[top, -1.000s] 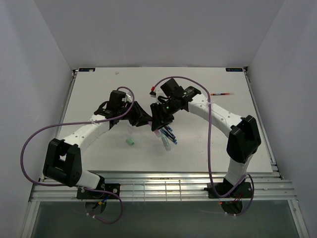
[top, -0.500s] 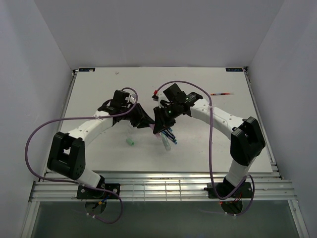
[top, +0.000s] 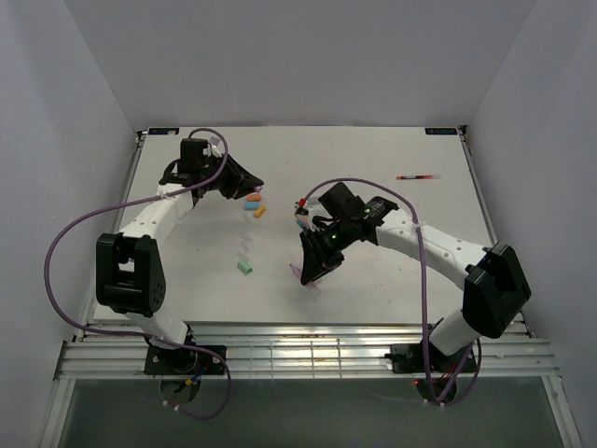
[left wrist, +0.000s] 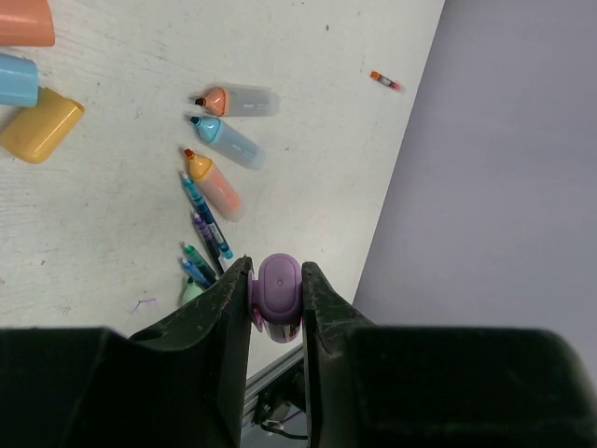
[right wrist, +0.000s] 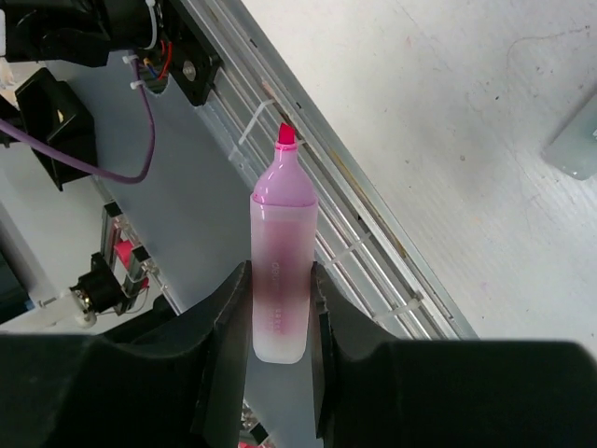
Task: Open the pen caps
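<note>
Nearest the bases, by the front edge of the table [top: 401, 289]: clamped by the barrel between the jaws of the right gripper [right wrist: 278, 280], an uncapped purple highlighter [right wrist: 280, 215], pink tip bare. To the left of that, lying alone on the white top, a green cap [top: 245, 268]. Farther back, pinched tight in the jaws of the left gripper [left wrist: 276, 273], the purple cap [left wrist: 278, 294], well apart from the highlighter. Close by on the table, loose orange, blue and yellow caps [top: 250, 206]. Farthest, at the right rear, a thin red pen [top: 417, 176].

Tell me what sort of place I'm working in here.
Probably a lab robot test cell: a white table boxed in by plain walls, with a slotted aluminium rail along its near edge.
</note>
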{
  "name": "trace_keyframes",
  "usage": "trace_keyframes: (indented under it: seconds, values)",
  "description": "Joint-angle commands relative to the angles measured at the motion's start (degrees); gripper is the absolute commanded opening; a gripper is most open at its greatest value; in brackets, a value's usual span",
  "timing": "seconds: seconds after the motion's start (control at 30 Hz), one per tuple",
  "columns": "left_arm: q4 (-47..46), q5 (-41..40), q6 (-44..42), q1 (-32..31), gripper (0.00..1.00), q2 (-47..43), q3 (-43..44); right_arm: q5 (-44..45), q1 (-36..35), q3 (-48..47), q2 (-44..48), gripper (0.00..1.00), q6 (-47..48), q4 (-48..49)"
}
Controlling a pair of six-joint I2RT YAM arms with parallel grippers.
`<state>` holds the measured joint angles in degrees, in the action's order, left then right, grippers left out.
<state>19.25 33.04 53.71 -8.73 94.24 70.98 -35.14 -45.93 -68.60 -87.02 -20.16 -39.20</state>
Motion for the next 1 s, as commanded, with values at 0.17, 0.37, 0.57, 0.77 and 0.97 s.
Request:
trace_keyframes:
  seconds: [0.17, 0.37, 0.57, 0.77, 0.97]
  values:
    - [6.85, -5.95, -4.4, -1.46, 0.0, -8.34, -5.67, 4.36, 0.49, -7.51, -8.85, 0.08, 6.61, -5.09]
    - [13.0, -9.39, -3.36, -1.46, 0.0, -22.48, -20.07, 11.22, 0.41, -6.11, -13.87, 0.08, 10.75, -4.05]
    - [18.54, -9.92, -1.16, -1.46, 0.0, -30.07, -29.31, 14.22, 0.49, -4.88, -16.85, 0.08, 11.81, -1.23]
    - [19.43, -8.96, 1.83, -1.55, 0.0, -30.08, -33.97, 14.22, 0.41, -4.44, -19.67, 0.08, 11.73, 1.05]
    - [19.87, -8.34, 2.71, -1.55, 0.0, -25.95, -36.52, 14.48, 0.41, -3.47, -20.64, 0.08, 10.67, 2.99]
